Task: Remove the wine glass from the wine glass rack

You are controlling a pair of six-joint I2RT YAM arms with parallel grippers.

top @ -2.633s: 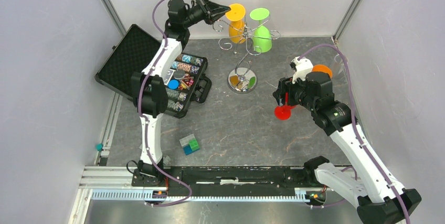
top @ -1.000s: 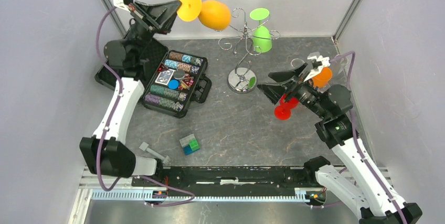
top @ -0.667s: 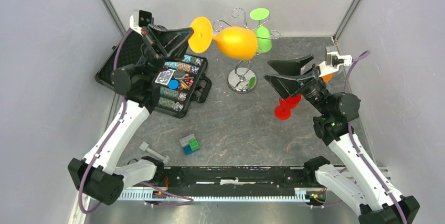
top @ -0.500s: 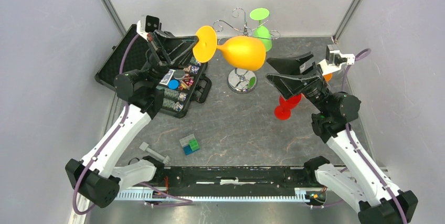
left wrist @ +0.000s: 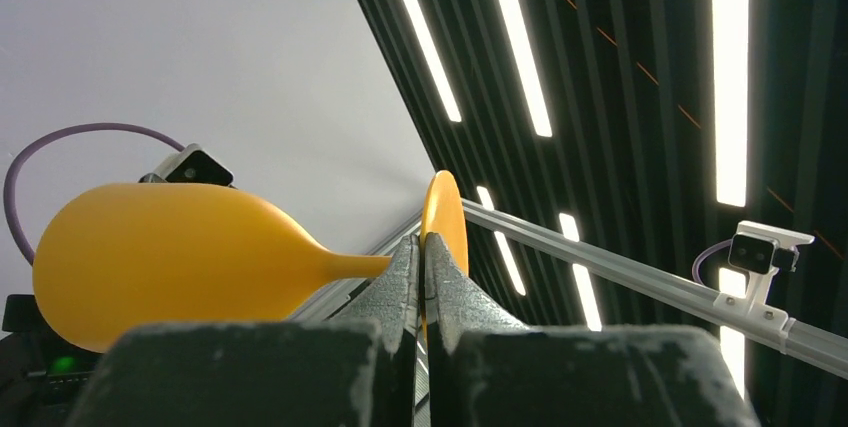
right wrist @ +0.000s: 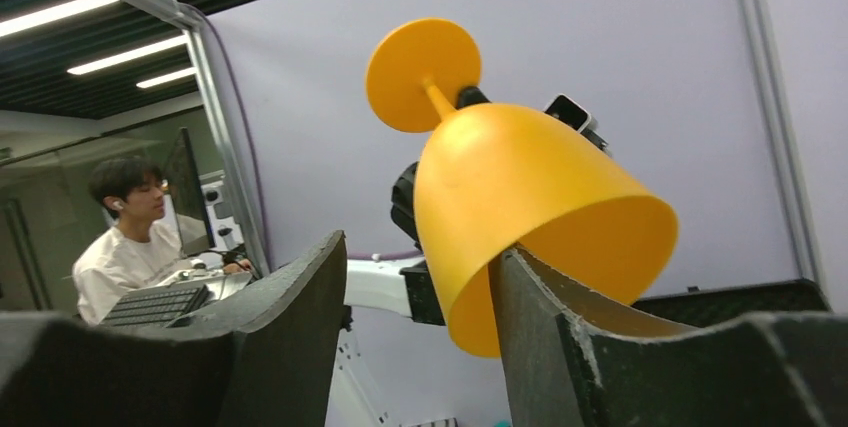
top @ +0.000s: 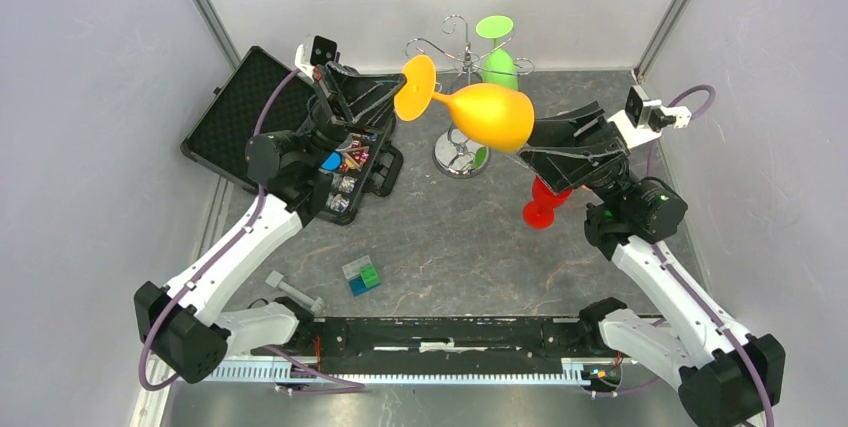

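An orange wine glass [top: 490,115] hangs sideways in the air, clear of the silver wire rack [top: 462,67]. My left gripper [top: 392,99] is shut on the rim of its round foot [top: 413,87]. In the left wrist view the pads [left wrist: 405,267] pinch the foot [left wrist: 443,217], and the bowl [left wrist: 180,257] points left. My right gripper [top: 560,142] is open at the bowl's mouth. In the right wrist view one finger [right wrist: 560,337] sits inside the bowl [right wrist: 530,197] and the other finger [right wrist: 290,327] stands apart outside. A green glass [top: 497,62] still hangs on the rack.
The rack's mirrored base [top: 460,159] stands mid-table. A red wine glass [top: 545,202] stands under my right arm. An open black case of chips [top: 345,157] is at the left. A small green and blue block [top: 361,276] and a grey tool [top: 290,290] lie near the front.
My left arm lifted the orange glass off the rack and swung it upward. My right gripper rose to meet it, and one finger is now inside the bowl.
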